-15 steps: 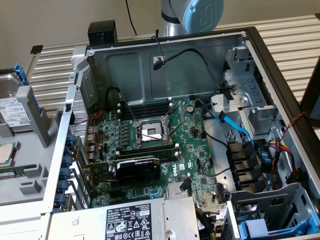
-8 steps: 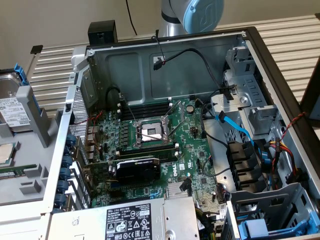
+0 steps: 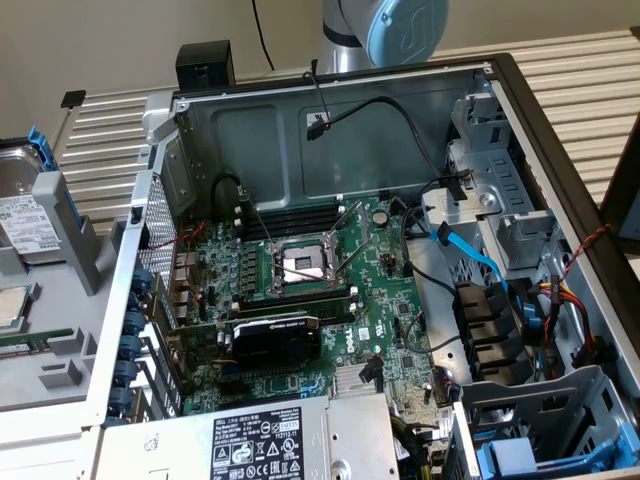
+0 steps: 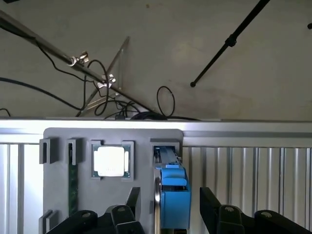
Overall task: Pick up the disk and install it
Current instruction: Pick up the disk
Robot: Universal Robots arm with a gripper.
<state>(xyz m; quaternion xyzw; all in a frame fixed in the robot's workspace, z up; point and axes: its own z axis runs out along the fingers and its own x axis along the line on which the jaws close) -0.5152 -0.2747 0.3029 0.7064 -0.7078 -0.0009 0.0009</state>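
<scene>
The disk (image 3: 22, 195) stands on edge in a grey holder (image 3: 70, 330) at the exterior view's left: a silver drive with a white label in a blue carrier. In the wrist view I look down the disk's (image 4: 173, 195) edge, where its blue carrier sits in a slot of the holder (image 4: 63, 195). My gripper (image 4: 168, 195) is open, with one black finger (image 4: 130, 207) on each side of the disk and a gap between each finger and it. The arm's blue joint (image 3: 400, 28) shows behind the case.
An open computer case (image 3: 330, 130) holds the motherboard (image 3: 300, 290) and a grey power-supply box (image 3: 290, 440). Drive bays (image 3: 510, 330) with cables line the exterior view's right. A square processor chip (image 4: 111, 161) lies in the holder beside the disk.
</scene>
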